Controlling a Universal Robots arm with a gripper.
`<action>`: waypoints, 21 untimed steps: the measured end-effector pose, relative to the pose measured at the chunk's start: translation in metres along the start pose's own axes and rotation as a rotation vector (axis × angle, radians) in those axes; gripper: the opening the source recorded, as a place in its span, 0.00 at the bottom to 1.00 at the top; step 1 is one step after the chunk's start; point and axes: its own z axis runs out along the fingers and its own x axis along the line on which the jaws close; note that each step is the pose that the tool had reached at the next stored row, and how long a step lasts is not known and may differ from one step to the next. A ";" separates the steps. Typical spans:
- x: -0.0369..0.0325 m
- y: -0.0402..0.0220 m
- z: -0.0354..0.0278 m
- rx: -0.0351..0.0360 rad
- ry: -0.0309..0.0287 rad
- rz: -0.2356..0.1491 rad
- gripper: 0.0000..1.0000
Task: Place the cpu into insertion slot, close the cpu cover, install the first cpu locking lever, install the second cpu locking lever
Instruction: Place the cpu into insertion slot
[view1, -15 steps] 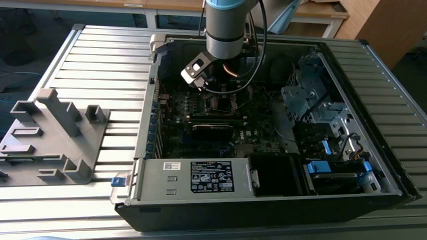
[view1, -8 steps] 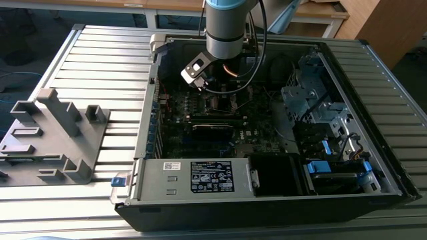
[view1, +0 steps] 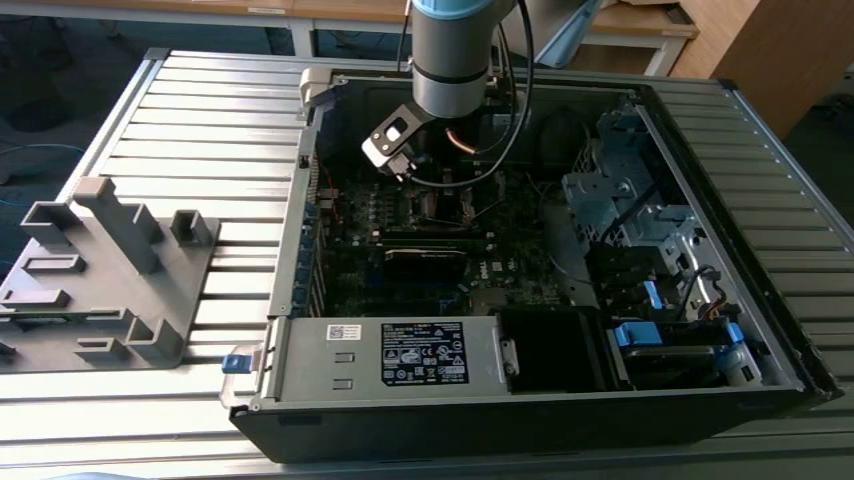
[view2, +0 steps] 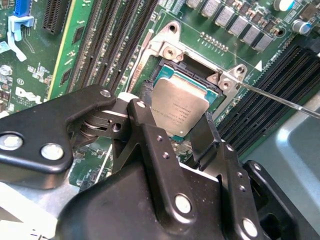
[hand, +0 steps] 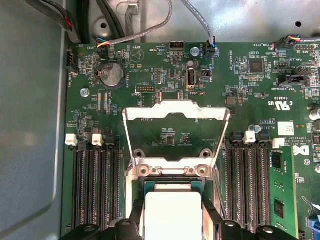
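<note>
Misalignment looks the main risk: the gripper (view2: 172, 116) is clamped on the cpu (view2: 179, 107) by two opposite edges, holding it right over the insertion slot (view2: 192, 75) and seemingly a little tilted. Seating it skewed could damage the socket contacts. The cpu cover (hand: 175, 111) lies hinged open, off the slot.

Soft daylight, glare on cpu (hand: 172, 216)

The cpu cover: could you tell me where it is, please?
In the first wrist view the cover is swung open over the green board, hinged at the socket's edge, near the round battery.
</note>
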 end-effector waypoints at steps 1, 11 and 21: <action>0.0000 0.0001 0.0000 0.0001 0.0000 0.000 0.54; 0.0000 0.0019 0.0002 0.0000 0.0000 0.000 0.54; -0.0001 0.0017 0.0018 0.0003 -0.0004 0.000 0.54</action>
